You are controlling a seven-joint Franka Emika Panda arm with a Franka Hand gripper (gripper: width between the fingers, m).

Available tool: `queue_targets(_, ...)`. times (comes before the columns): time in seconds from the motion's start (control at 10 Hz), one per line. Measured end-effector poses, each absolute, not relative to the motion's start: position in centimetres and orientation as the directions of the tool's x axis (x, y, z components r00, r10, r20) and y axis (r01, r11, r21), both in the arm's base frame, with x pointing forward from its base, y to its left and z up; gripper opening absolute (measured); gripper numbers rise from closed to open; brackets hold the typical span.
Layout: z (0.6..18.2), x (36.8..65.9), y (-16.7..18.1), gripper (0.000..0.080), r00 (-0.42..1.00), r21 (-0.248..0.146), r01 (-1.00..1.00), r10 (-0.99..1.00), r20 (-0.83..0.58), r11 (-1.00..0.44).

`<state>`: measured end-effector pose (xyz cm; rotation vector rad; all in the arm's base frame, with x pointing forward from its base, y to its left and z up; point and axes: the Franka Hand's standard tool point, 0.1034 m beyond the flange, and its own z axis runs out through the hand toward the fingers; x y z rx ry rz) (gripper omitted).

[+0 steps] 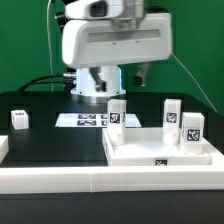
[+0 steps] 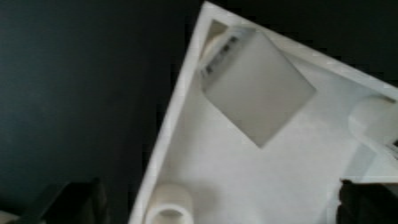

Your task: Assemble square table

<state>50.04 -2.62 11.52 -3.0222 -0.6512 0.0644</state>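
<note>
The square table top lies flat at the front on the exterior view's right, with a tag on its front rim. Three white tagged legs stand upright on it: one at its far left corner, two on its right. A fourth leg lies alone on the dark table at the left. My gripper hangs above the slab's left side, toward the front, open and empty. The wrist view looks down on the far left corner of the slab, a leg seen from above and a round hole. My gripper is above them, not touching.
The marker board lies flat behind the slab and the gripper. A long low white border wall runs along the front edge. A white block shows at the far left edge. Green backdrop behind.
</note>
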Motion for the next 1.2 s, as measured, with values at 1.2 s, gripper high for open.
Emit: queue_targets(1.2, 8.1, 41.4, -11.3, 0.0649, 0.912, -0.059, 0.402, 0.406, -0.065, -0.914)
